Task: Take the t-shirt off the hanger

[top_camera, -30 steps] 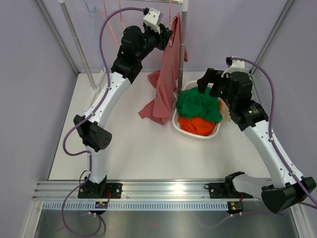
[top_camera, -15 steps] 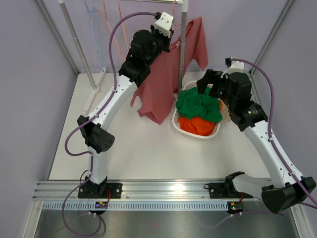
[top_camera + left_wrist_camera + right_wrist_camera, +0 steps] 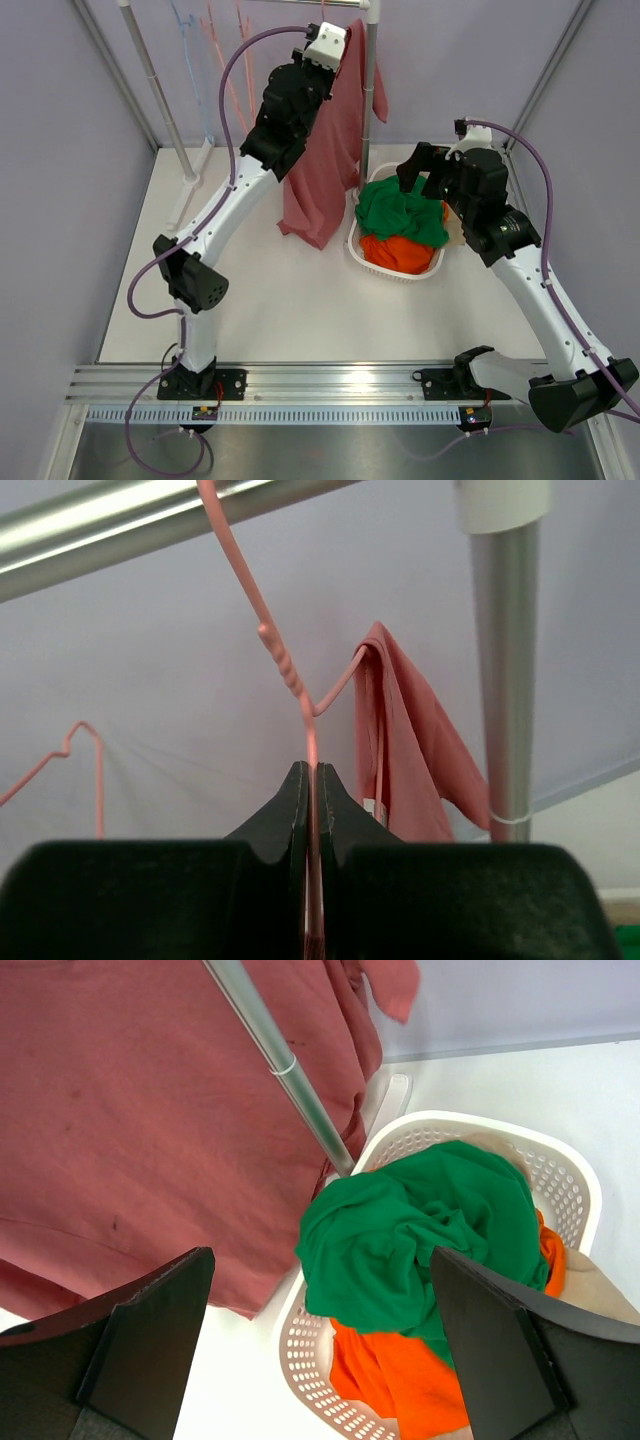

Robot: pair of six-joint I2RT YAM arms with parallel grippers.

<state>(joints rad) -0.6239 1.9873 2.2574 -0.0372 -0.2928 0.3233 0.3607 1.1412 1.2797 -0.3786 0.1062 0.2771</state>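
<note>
Left pincer (image 3: 312, 776) pinching pink hanger (image 3: 285, 665) (t-shirt (image 3: 335, 150) draped on it); right pincer (image 3: 320, 1260) spread.

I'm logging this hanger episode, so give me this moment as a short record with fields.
left tool: shut on the wire of the pink hanger, below the rail
t-shirt: red, on the hanger, beside the upright pole
right tool: open, empty, above the basket
basket: white, holds green garment over orange garment
task: shirt not yet removed
</note>
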